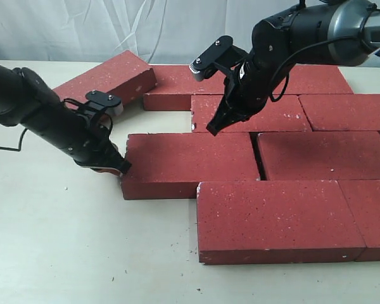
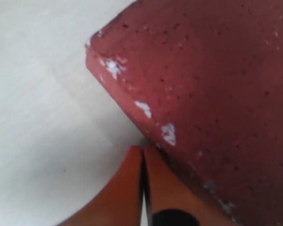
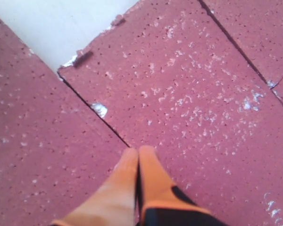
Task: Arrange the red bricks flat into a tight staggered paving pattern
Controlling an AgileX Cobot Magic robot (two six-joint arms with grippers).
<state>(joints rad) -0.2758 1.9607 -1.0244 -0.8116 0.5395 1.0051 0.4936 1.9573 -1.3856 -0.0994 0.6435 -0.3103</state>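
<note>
Jaws pressed together on both arms: this looks like pushing work, not lifting.

Left jaws, closed to a point, sit low by the tabletop against the left end of the third-row brick. Right jaws, also closed, point tip-down at the seam between that brick and the second-row brick; whether they touch is hard to tell. And the paving? Well along: all but the back-left brick lie flat in four rows with offset joints. Left to do, by the look of it: a dark gap stands open between the two third-row bricks, and the back-left brick sits skewed, angled away from its neighbour. Closing that gap seems the job in hand.
</note>
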